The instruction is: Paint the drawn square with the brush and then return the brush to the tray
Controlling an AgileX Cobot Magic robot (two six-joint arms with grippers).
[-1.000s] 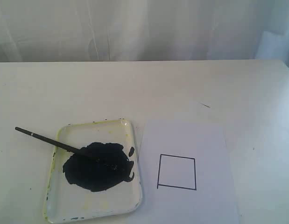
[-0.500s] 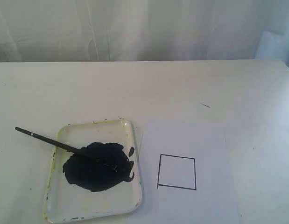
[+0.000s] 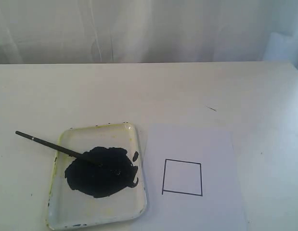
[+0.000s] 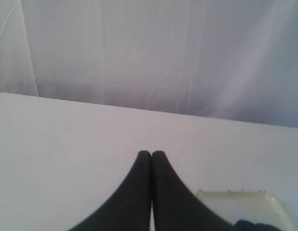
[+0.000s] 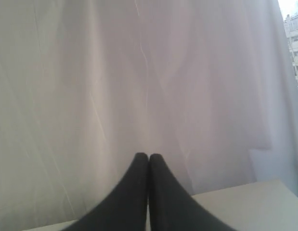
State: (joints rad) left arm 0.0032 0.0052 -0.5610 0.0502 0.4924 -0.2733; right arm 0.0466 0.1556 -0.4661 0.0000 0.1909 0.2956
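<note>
The tray [image 3: 134, 202] lies at the front left of the table, white with a yellowish rim and a big blue-black paint puddle [image 3: 101, 172]. The brush [image 3: 50, 143] rests across the tray's far left rim, tip in the puddle, handle end sticking out over the table. The drawn square [image 3: 182, 177] is a blank black outline on the white paper [image 3: 189, 139] to the right of the tray. Neither arm shows in the exterior view. My left gripper [image 4: 151, 153] is shut and empty above the table, a tray corner [image 4: 245, 204] beside it. My right gripper [image 5: 148, 155] is shut and empty, facing the curtain.
A white curtain [image 3: 149, 29] hangs behind the table's far edge. A small dark mark [image 3: 212, 109] lies on the tabletop beyond the paper. The paper's left edge runs close beside the tray's right rim.
</note>
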